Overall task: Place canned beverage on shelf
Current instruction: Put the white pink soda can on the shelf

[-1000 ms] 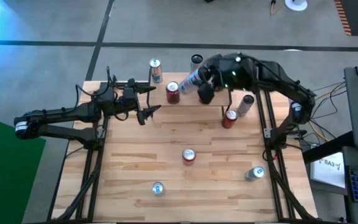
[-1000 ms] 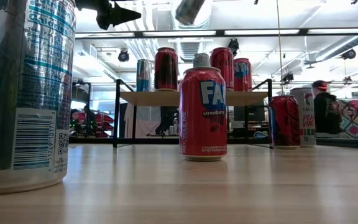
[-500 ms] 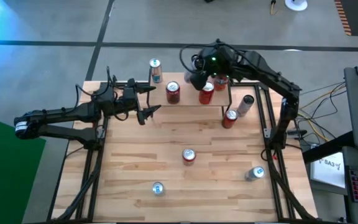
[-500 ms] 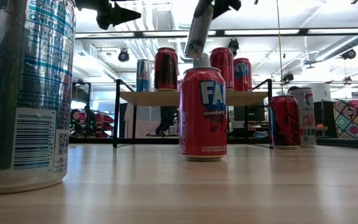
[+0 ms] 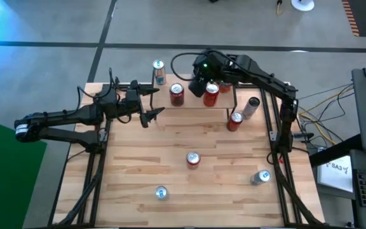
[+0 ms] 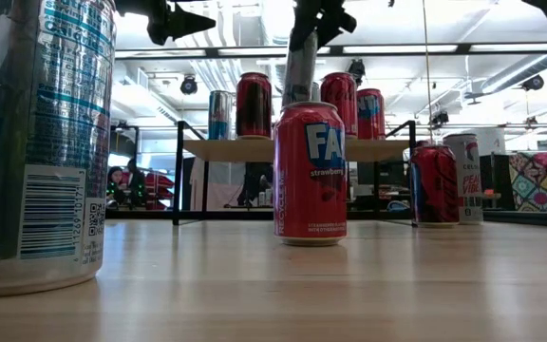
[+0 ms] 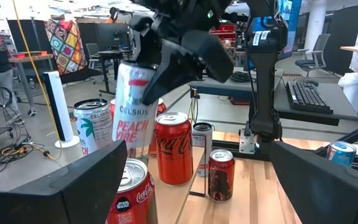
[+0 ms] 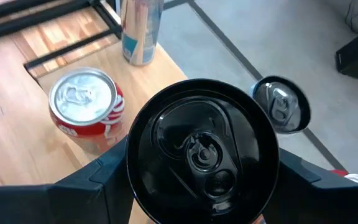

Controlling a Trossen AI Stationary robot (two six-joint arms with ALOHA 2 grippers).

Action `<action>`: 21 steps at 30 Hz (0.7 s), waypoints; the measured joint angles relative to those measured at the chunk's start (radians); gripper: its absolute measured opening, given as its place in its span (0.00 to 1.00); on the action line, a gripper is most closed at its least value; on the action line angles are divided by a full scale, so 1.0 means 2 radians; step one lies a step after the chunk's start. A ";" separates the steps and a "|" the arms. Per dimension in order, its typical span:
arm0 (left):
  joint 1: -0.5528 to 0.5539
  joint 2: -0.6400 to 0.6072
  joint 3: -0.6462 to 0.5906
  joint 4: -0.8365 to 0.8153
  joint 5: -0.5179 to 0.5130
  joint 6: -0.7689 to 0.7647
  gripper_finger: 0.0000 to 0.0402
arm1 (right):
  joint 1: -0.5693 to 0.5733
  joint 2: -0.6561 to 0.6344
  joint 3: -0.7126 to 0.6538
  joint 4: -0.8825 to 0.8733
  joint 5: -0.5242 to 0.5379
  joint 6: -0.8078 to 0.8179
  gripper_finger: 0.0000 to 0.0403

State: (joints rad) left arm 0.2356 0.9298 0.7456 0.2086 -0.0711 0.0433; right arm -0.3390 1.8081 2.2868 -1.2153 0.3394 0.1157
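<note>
Presently catalogued: placement step in hand, can carried over the shelf and not yet set down. Right end effector [image 5: 197, 87] pinches a tall white Celsius can [image 7: 133, 111], fingers clamped on its upper body; the right wrist view looks straight down on the can's dark lid [image 8: 202, 152] between that arm's own fingers. Position: above the rear part of the shelf [image 6: 364, 150], the small riser with a wooden plank top on black legs at the far edge of the bench [image 5: 132, 172]. In the low view the can [image 6: 299, 68] hangs nearly upright with a slight lean, its base hidden behind a red Fanta can [image 6: 310, 173] that stands nearer the camera, so contact with the plank cannot be told. Shelf stock already present: a red can [image 5: 176, 94] toward the left, a red cola can [image 5: 211, 94] just beside the carried can, and another red can behind it; a slim blue-and-silver can [image 5: 158, 72] stands at the far left. Left end effector [image 5: 154, 104] hovers with fingers spread wide, holding nothing, well apart over the bench's left rear. Next move, as judged: lower the can squarely into the gap between the two red cans, bring it fully upright, seat the base on the plank, then release without nudging the neighbours.
</note>
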 joint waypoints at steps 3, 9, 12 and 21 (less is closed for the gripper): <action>0.000 0.000 0.000 0.000 0.000 0.000 0.95 | -0.001 0.007 0.000 -0.008 0.000 0.000 0.60; 0.000 0.000 0.000 0.000 0.000 0.000 0.95 | -0.001 0.023 0.000 -0.006 -0.002 -0.002 0.60; 0.000 0.000 0.000 0.000 0.000 0.000 0.95 | -0.001 0.028 0.000 -0.007 -0.004 -0.006 0.60; 0.000 0.000 0.000 0.000 0.000 0.000 0.95 | -0.005 0.028 -0.003 -0.007 -0.004 -0.011 0.60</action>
State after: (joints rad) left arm 0.2356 0.9298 0.7456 0.2080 -0.0710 0.0434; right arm -0.3490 1.8645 2.2803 -1.2297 0.3305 0.0943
